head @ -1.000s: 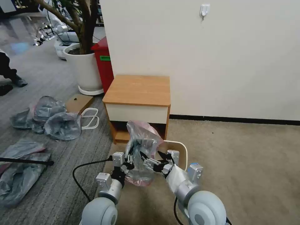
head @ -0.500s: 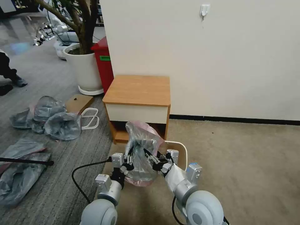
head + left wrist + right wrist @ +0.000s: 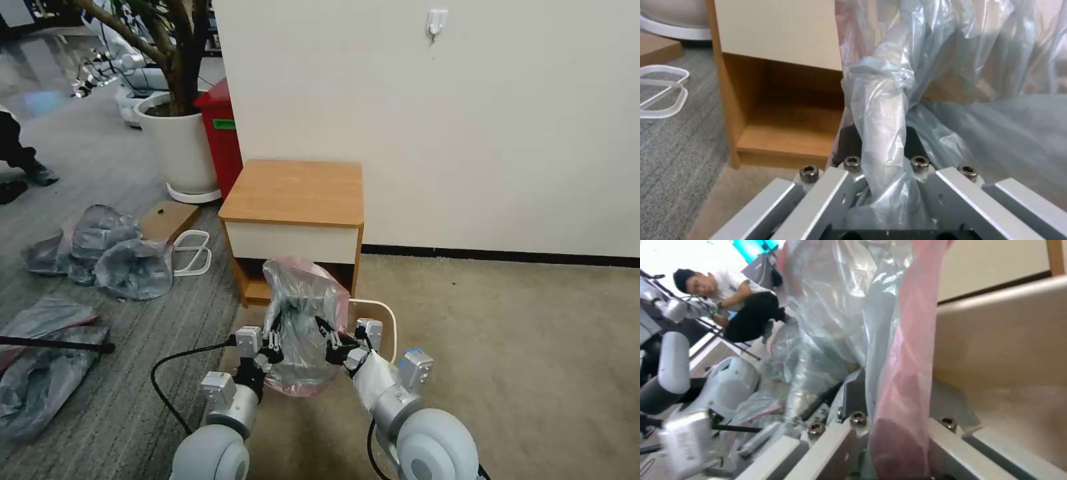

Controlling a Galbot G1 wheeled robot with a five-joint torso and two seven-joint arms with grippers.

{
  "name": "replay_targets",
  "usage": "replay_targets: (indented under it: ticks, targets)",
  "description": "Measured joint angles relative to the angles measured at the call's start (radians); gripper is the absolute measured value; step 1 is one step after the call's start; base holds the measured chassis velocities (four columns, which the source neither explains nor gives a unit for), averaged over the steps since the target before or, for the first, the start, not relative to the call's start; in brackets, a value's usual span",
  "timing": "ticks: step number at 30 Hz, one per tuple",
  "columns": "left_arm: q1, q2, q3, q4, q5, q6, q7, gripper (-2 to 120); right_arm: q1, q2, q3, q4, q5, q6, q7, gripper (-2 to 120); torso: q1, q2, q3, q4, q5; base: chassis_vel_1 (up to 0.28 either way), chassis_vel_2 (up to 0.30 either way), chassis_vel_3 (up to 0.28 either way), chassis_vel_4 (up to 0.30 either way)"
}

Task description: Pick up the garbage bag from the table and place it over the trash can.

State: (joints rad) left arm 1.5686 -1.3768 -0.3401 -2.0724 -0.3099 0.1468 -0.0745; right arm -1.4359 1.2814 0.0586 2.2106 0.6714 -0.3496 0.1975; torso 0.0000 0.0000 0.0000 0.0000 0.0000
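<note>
**Bag lifted, bin not yet lined**

Nearest, the left gripper (image 3: 271,345) and right gripper (image 3: 335,342) each pinched the garbage bag (image 3: 301,320), held just above the trash can (image 3: 393,321). Beyond the can, the table (image 3: 297,193) stood bare. Draping remained.

table (image 3: 293,193) close ahead, open carpet (image 3: 507,347) rightward

The bag (image 3: 303,320) is thin, glossy, crinkled plastic. The table (image 3: 297,190) has a smooth matt wood top. The bin (image 3: 1005,346) is smooth plastic. The carpet (image 3: 507,347) looks rough.
</note>
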Motion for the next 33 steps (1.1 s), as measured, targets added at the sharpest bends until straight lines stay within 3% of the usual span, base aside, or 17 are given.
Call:
replay_targets:
  ticks: [6, 16, 33]
  targets:
    - [0.014, 0.013, 0.0, 0.019, 0.001, -0.038, 0.026, 5, 0.015, -0.048, 0.032, 0.05, 0.043, 0.014, -0.039, 0, 0.0, 0.0, 0.0, 0.0, 0.0, 0.0, 0.0, 0.0, 0.0]
    - [0.048, 0.018, 0.003, 0.01, -0.001, -0.096, 0.085, 5, 0.106, -0.171, 0.151, 0.014, 0.178, 0.029, -0.045, 0, 0.0, 0.0, 0.0, 0.0, 0.0001, 0.0, 0.0, 0.0, 0.0]
    - [0.066, 0.02, -0.05, -0.015, -0.12, -0.136, 0.109, 5, 0.023, -0.312, 0.291, -0.013, 0.211, 0.058, -0.055, 0, 0.0, 0.0, 0.0, 0.0, 0.0001, 0.0, 0.0, 0.0, 0.0]
